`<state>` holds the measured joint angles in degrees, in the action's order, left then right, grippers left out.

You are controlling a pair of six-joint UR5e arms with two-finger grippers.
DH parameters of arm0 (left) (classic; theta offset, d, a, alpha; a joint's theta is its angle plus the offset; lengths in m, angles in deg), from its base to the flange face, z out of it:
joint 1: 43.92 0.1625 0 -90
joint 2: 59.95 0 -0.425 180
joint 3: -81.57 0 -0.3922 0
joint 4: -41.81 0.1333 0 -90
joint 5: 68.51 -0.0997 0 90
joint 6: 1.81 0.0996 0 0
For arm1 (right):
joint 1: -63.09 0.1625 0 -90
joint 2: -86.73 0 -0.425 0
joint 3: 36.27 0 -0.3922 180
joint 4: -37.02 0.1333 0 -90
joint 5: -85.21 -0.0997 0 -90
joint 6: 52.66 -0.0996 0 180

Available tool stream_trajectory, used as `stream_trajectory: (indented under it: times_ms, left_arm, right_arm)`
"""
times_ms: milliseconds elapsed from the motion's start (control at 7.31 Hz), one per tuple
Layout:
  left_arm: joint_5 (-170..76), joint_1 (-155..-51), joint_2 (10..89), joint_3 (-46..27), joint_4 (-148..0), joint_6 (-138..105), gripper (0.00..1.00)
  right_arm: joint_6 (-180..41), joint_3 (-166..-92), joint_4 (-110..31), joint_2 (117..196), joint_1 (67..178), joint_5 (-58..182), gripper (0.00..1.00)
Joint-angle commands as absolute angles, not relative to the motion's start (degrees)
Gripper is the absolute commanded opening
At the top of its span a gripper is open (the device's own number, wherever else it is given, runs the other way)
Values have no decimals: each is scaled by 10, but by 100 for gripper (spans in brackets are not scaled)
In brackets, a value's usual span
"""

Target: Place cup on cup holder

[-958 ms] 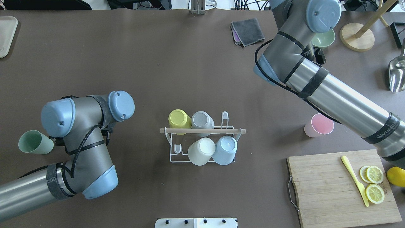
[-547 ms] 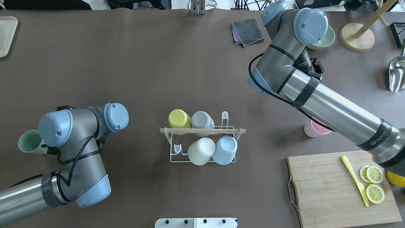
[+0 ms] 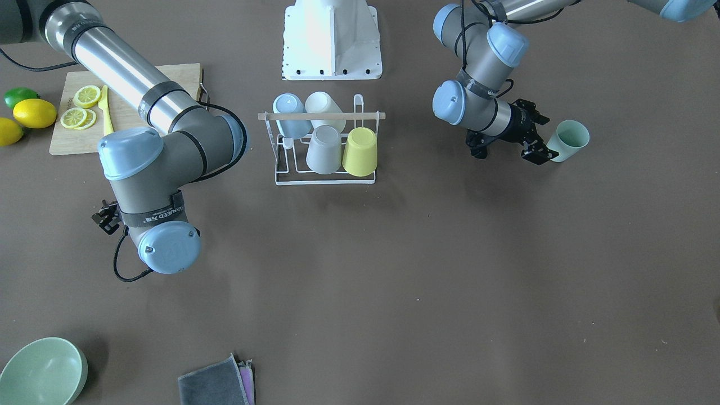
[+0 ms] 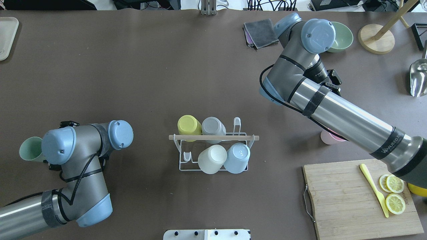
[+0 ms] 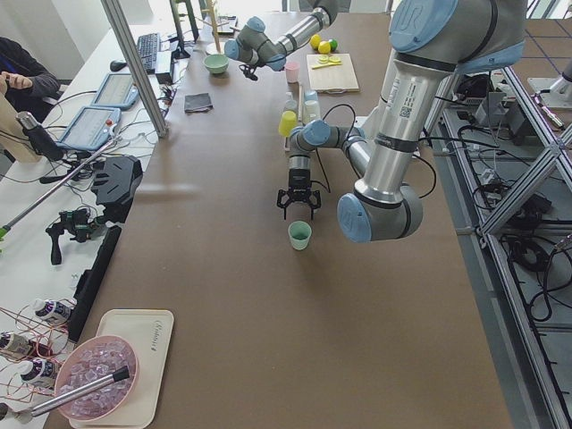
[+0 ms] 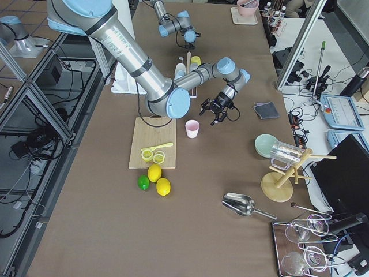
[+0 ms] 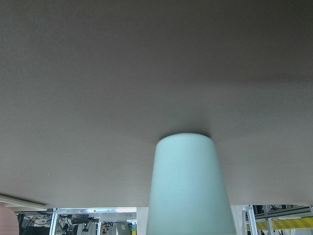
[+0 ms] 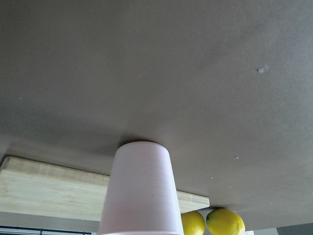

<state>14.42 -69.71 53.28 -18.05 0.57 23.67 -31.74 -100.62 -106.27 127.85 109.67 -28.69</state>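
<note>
overhead exterior is my clock reference, with 12 o'clock at the far edge of the table (image 4: 150,66). the cup holder (image 4: 213,137) stands near the table's middle, its rod handle running 9 to 3 o'clock. four cups sit mouth-down on its prongs: a yellow cup (image 4: 189,125) and a grey cup (image 4: 213,126) on the 12 o'clock side of the rod, a white cup (image 4: 212,158) and a pale blue cup (image 4: 237,156) on the 6 o'clock side. one prong is bare at the 3 o'clock end of the far row, another at the 9 o'clock end of the near row.

the mint green cup (image 4: 28,148) stands upright on the table, well apart from the holder at its 9 o'clock. the left gripper (image 5: 297,211) sits low over the table with its fingers spread apart and its tips just short of the cup wall. nothing is between them.

the pink cup (image 4: 327,137) stands upright at the holder's 3 o'clock, partly under the right forearm. the right gripper (image 6: 213,115) hangs near it at its 12 o'clock, not touching it. exterior right shows its fingers spread, holding nothing. a cutting board (image 4: 360,196) lies at the pink cup's 5 o'clock.
</note>
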Motion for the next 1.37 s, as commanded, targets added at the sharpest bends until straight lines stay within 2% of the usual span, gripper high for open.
stream_trajectory:
  times_ms: [0,547,1232]
  left_arm:
    - [144,-695,518,-172,-17,232,99]
    - [143,-696,482,-179,-49,233,99]
    - [131,-701,449,-173,-100,239,99]
  right_arm:
    - [-315,-950,-1062,1252,1087,-291,100]
    - [-323,-909,-1062,1245,1059,-288,99]
    - [-326,-893,-1065,1247,1042,-272,99]
